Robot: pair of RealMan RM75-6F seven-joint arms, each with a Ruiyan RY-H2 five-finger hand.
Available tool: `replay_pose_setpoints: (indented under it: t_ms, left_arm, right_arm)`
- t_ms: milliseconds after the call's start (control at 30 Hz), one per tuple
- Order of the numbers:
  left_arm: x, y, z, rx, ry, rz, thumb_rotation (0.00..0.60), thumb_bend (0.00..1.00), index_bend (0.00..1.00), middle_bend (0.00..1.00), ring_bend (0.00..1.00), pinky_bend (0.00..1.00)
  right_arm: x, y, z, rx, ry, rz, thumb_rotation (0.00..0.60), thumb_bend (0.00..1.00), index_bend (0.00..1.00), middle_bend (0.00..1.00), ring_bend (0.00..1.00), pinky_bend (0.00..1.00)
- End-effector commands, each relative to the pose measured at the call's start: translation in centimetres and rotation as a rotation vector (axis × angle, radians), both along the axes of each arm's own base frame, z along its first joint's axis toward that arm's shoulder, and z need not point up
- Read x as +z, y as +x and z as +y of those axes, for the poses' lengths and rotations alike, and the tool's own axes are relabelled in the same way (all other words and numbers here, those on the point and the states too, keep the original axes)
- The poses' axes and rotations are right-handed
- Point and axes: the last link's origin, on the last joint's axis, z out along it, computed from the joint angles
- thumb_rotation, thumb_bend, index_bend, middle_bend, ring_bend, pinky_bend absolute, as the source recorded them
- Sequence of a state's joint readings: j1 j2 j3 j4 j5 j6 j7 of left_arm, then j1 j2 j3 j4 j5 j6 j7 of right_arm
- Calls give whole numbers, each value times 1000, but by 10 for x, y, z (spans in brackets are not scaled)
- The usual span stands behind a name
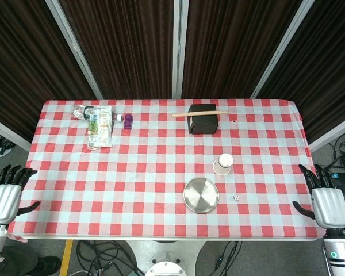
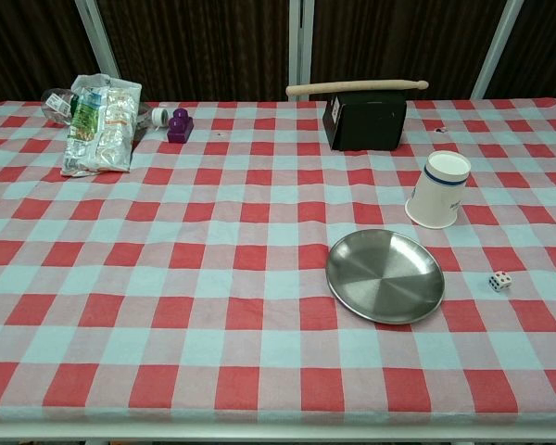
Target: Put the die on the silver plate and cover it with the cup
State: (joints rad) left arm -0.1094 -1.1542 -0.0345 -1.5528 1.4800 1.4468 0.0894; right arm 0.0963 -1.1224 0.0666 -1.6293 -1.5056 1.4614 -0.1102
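Note:
A small white die (image 1: 236, 198) (image 2: 500, 280) lies on the checked cloth just right of the round silver plate (image 1: 201, 195) (image 2: 385, 275). Behind the plate a white paper cup (image 1: 222, 164) (image 2: 437, 189) stands upside down. My left hand (image 1: 6, 194) hangs open off the table's left front corner. My right hand (image 1: 326, 199) hangs open off the right front corner. Both are empty and far from the die, and only the head view shows them.
A black box (image 1: 202, 119) (image 2: 365, 121) with a wooden stick (image 1: 199, 113) (image 2: 357, 88) on top stands at the back. A snack bag (image 1: 100, 126) (image 2: 97, 124), crumpled plastic and a purple block (image 1: 128, 121) (image 2: 179, 126) lie at the back left.

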Motion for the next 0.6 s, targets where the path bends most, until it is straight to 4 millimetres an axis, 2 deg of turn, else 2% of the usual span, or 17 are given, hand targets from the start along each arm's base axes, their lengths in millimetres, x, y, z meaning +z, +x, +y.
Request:
replay_pose_setpoints:
  t_ms: [33, 367, 467, 600]
  left_arm:
    - [-1, -2, 1, 4, 4, -4, 600, 0, 212, 186, 106, 77]
    - [-1, -1, -1, -17, 17, -13, 600, 0, 212, 186, 106, 77]
    - [-1, -1, -1, -28, 7, -9, 600, 0, 212, 186, 106, 77]
    - [-1, -1, -2, -36, 4, -5, 600, 0, 213, 186, 106, 77]
  right_arm:
    - [0, 3, -2, 12, -2, -6, 600, 72, 98, 223, 47, 171]
    - [-1, 10, -1, 63, 6, -21, 600, 73, 136, 295, 144, 278]
    - [-12, 16, -6, 84, 62, -22, 600, 73, 145, 347, 231, 329]
    - [-31, 26, -20, 115, 152, 11, 600, 73, 179, 498, 434, 501]
